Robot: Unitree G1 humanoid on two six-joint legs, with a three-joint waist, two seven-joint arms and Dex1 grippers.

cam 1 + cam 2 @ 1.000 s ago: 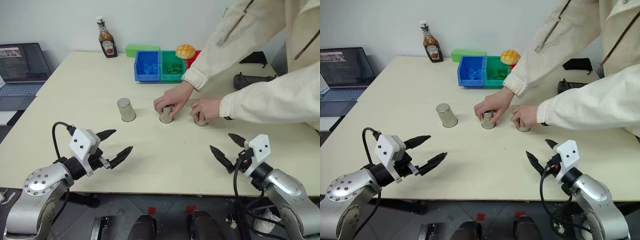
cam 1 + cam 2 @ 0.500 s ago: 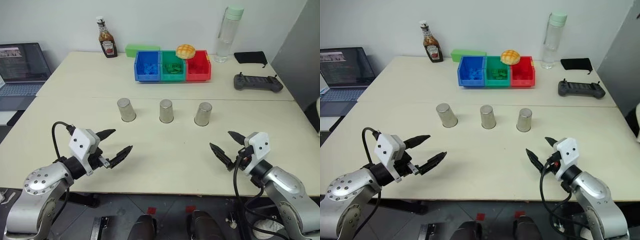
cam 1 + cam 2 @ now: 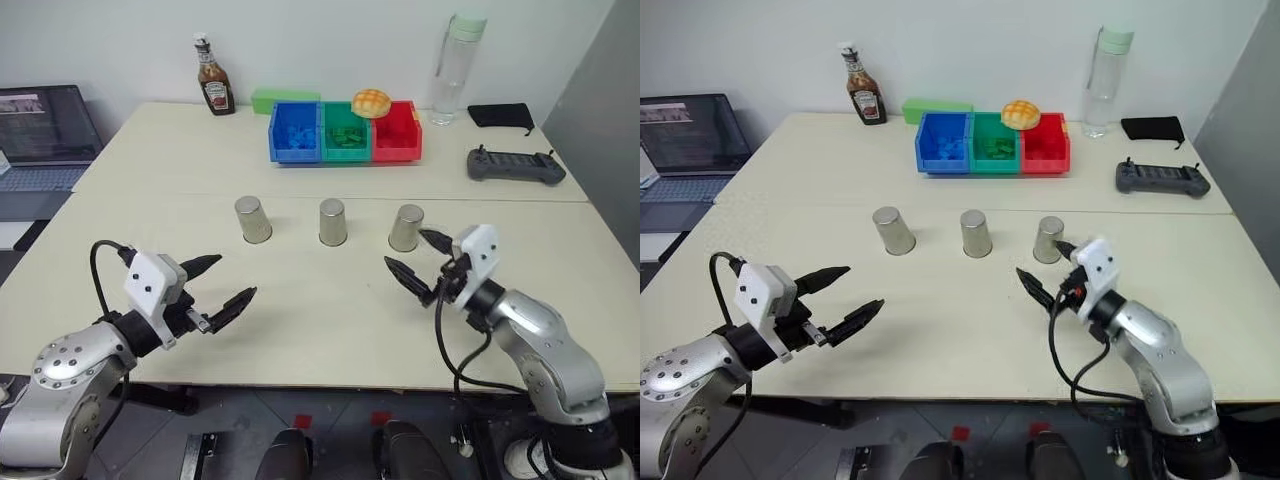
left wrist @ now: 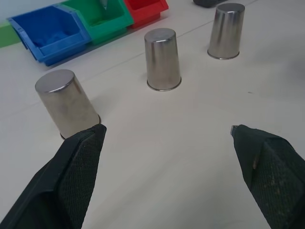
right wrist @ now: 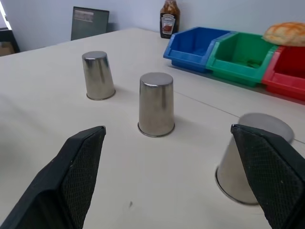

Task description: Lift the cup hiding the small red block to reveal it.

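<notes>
Reaching toward the row of cups, the right pincer hung with its fingers spread wide and nothing between them, pointed level, apparently lined up for a sideways grip. The right cup stood just beyond it, apart, not touched. The middle cup and left cup stood further along the same row, all upside down on the tabletop. The left pincer hovered released and empty, well short of the left cup. No red block was visible; presumably a cup covered it, which one could not be told.
</notes>
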